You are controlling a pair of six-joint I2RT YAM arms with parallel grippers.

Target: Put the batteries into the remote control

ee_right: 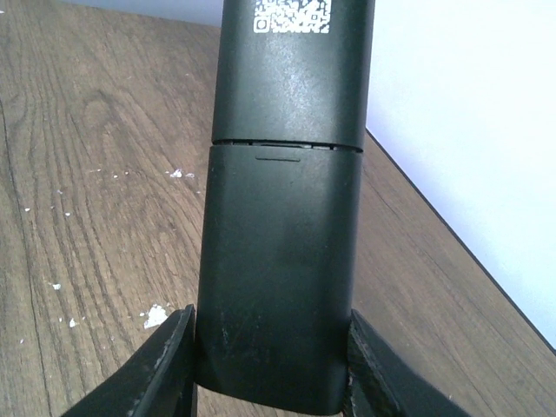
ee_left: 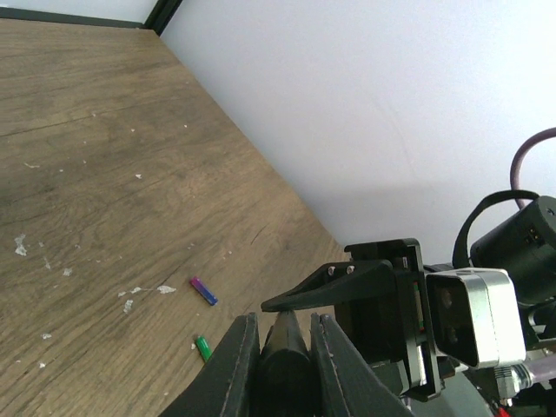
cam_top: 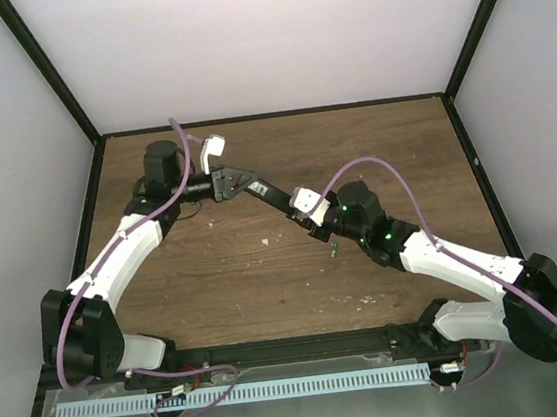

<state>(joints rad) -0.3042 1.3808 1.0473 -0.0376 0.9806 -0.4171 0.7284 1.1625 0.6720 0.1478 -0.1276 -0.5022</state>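
Note:
The black remote control [ee_right: 282, 226] hangs in the air between both grippers, its back toward the right wrist camera, showing the battery cover seam and a QR label. My right gripper [ee_right: 271, 347] is shut on its near end, a finger [ee_right: 169, 369] pressing each long side. My left gripper [ee_left: 285, 323] is shut on the other end of the remote control [ee_left: 285, 352]. From above, the remote control [cam_top: 280, 200] spans left gripper [cam_top: 246, 185] to right gripper [cam_top: 310, 217]. The batteries lie on the table: purple [ee_left: 203, 291] and green [ee_left: 202, 347], the green one [cam_top: 334, 252] just below the right gripper.
The wooden table [cam_top: 265, 270] carries small white flecks. White walls with black frame edges [cam_top: 268, 115] close the back and sides. The right wrist camera housing [ee_left: 473, 317] sits close to the left fingers.

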